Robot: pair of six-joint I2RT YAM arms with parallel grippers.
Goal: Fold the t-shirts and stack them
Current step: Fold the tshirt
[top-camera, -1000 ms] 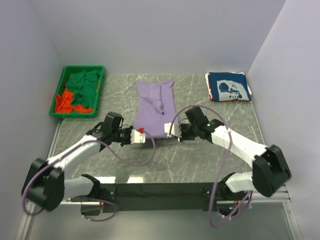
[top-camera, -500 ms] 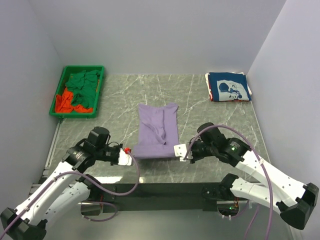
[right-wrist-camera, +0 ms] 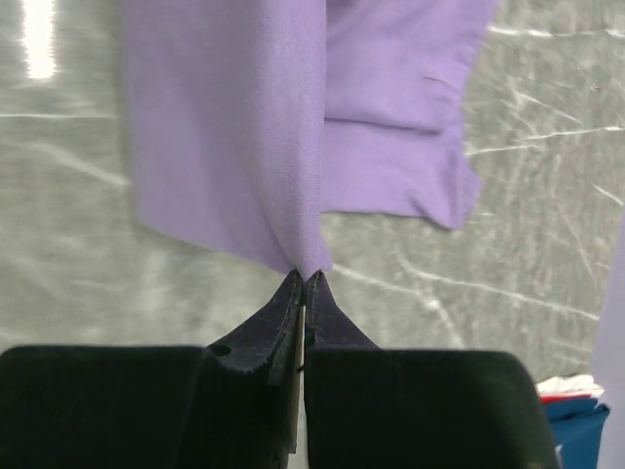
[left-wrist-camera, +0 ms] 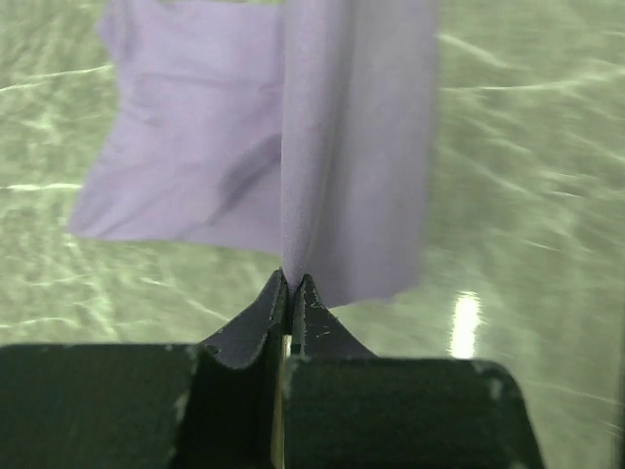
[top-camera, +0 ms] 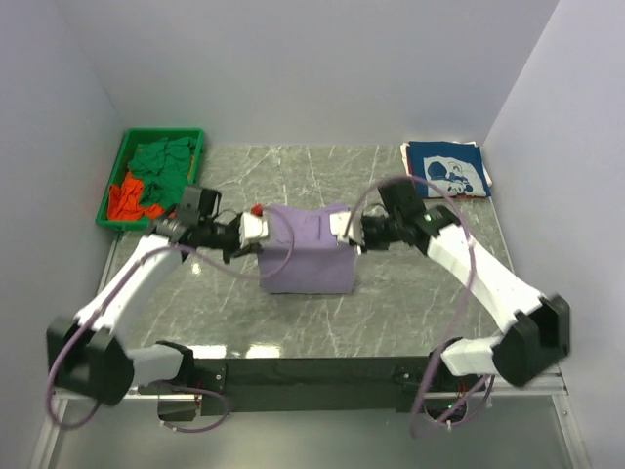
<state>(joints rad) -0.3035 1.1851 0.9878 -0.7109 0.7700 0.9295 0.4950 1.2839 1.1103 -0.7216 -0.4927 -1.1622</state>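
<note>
The lavender-purple t-shirt lies mid-table, with its near edge lifted and carried back over itself. My left gripper is shut on its left corner, and the cloth rises from the pinched fingertips. On the opposite side my right gripper is shut on the right corner, the fabric hanging out from its tips. A folded navy t-shirt with white print rests at the back right. Green t-shirts and an orange-red one lie crumpled in the bin.
The green plastic bin stands at the back left against the wall. Grey walls close in the table on three sides. Marbled tabletop shows between the shirt and the arm bases.
Both grippers, still shut on the lavender shirt's near corners, swung from near the front edge up and back toward the middle, folding the shirt's near half over its far half.
</note>
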